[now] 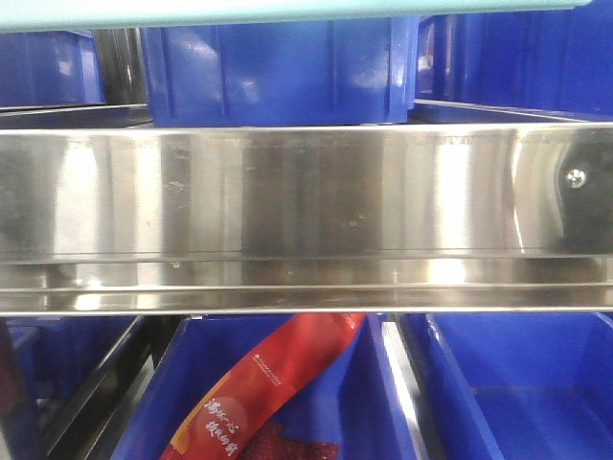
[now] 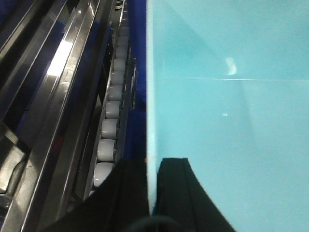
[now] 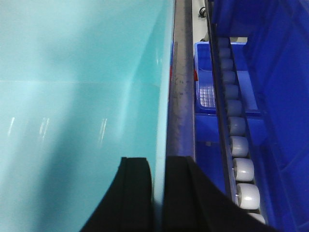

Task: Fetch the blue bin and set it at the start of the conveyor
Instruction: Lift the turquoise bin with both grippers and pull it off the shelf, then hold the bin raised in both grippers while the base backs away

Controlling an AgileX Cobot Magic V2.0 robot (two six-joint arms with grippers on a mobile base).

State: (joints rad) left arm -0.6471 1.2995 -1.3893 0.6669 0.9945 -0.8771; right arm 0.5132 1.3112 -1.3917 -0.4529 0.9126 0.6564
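Note:
The blue bin, pale aqua with smooth walls, fills the left wrist view (image 2: 231, 111) and the right wrist view (image 3: 72, 82); only its rim strip (image 1: 287, 11) shows at the top of the front view. My left gripper (image 2: 152, 166) is shut on the bin's left wall, one black finger inside and one outside. My right gripper (image 3: 158, 164) is shut on the bin's right wall in the same way. The conveyor start is out of view.
A shiny steel rack beam (image 1: 306, 216) spans the front view. Dark blue ribbed crates (image 1: 278, 67) sit above and below it; one lower crate holds a red packet (image 1: 278, 383). White roller tracks run beside the bin on the left (image 2: 108, 130) and on the right (image 3: 239, 145).

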